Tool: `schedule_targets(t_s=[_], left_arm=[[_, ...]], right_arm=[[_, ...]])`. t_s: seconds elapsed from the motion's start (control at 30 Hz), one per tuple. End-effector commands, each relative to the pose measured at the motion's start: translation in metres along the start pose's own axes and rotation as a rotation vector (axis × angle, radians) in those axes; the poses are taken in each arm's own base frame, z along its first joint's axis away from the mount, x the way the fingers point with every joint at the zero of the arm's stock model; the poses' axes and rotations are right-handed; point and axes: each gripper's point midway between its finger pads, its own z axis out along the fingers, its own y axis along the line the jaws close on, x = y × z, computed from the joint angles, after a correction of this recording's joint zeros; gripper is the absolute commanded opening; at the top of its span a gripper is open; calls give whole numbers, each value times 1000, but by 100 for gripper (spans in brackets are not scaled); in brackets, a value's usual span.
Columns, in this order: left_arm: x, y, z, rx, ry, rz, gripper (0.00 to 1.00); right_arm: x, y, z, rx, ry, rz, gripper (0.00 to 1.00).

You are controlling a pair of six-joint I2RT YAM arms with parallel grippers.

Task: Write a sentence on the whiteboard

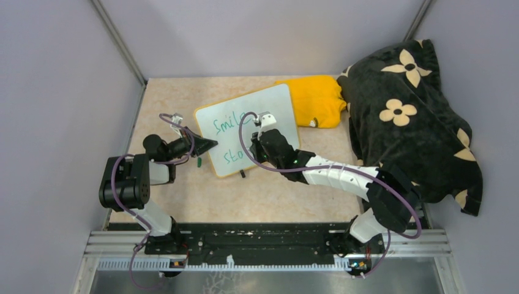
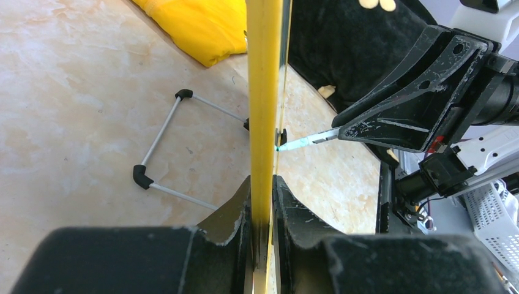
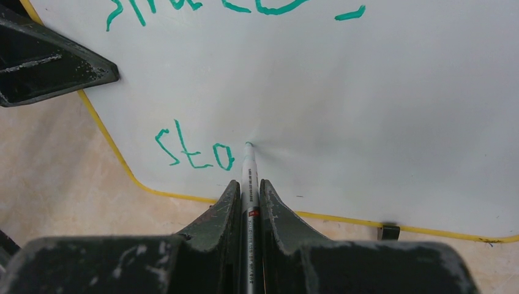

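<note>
On glossy yellow-rimmed whiteboard [image 3: 367, 92]: your right hand [image 3: 248, 187] pinches white marker [image 3: 248, 164], left hand [image 2: 262, 184] clamps rim; hard press may shift it, skew green letters [image 3: 194, 150].

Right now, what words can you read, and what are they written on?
"Smile": green writing, top line of the glossy white, yellow-rimmed whiteboard.
"sto": green letters, second line of that board, unfinished.
Thin white marker pen: tiny barrel print, too small to read.
</note>
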Motion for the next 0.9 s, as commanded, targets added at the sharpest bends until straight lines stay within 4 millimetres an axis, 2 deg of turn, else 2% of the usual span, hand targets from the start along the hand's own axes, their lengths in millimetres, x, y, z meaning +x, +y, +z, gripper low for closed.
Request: schedule_targets(t_s=[0.0, 0.2, 0.33, 0.53, 0.67, 0.87], left_arm=[[-6, -8, 3, 37, 5, 57, 20], [-7, -8, 3, 38, 6, 56, 20], [-6, -8, 3, 38, 6, 57, 20], [-6, -9, 3, 39, 7, 56, 20], [-6, -9, 3, 37, 6, 55, 20], [-7, -9, 3, 39, 6, 58, 20]], right_arm=[[-4, -5, 1, 18, -33, 29, 0], [3, -11, -2, 34, -23, 33, 0], [1, -10, -4, 29, -29, 35, 0], [-27, -1, -18, -20, -100, 58, 0], [-45, -1, -24, -16, -137, 59, 0], [-53, -7, -19, -1, -143, 63, 0]])
